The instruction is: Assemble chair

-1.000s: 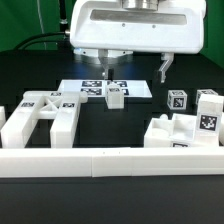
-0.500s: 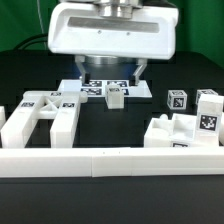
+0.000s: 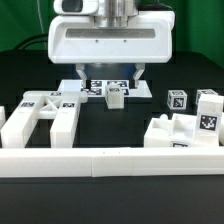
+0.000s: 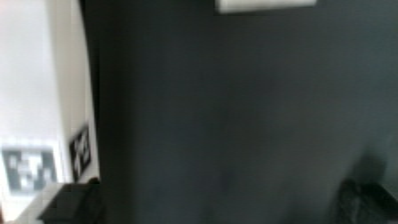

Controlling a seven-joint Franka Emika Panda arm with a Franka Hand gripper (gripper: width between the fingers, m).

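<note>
Several chair parts rest on the bench (image 3: 110, 125): slotted panel (image 3: 40, 115) left, pegged block (image 3: 180, 132) right, cubes (image 3: 177, 99) beyond. Gripper (image 3: 108, 74) hangs far centre, jaws spread wide, empty.

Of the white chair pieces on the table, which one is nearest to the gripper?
The small block at the marker board, just below the gripper; the slotted panel and the tagged cube lie farther to the sides.

White rounded boxy end effector (image 3: 109, 75); dark fingers (image 3: 80, 71); grey cylinder (image 3: 115, 8) atop.
</note>
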